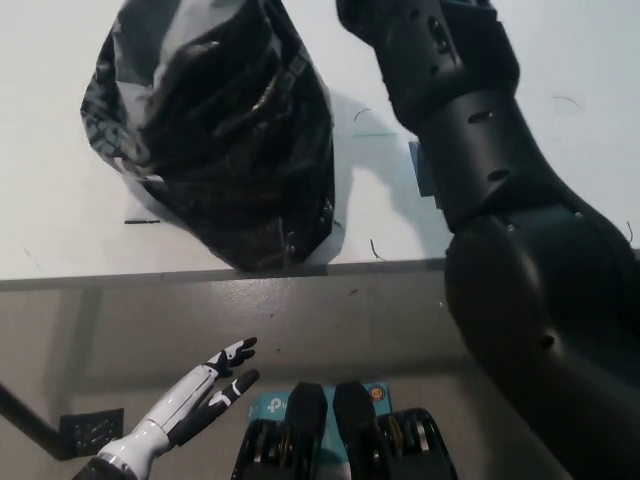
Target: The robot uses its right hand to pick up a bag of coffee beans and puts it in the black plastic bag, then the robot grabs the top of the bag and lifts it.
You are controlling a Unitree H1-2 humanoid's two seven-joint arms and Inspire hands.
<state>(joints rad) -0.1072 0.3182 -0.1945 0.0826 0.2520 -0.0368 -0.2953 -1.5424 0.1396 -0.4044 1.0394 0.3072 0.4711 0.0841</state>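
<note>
A white table [60, 220] carries the black plastic bag [225, 140] near its front edge.

Readable text: we find almost none.

Black plastic bag [220, 130]: pale repeating print along left edge; we cannot make out letters or logo.

Teal box [275, 408], low in frame, just right of white left hand's [205, 395] fingertips [240, 348]: white round logo mark on left end, orange dot on right end; we cannot read wording, box mostly covered.

Table [60, 200]: short dark marks and scratches only, no characters.

Small dark patterned square [92, 430] on floor, left of same fingers: no text legible.
</note>
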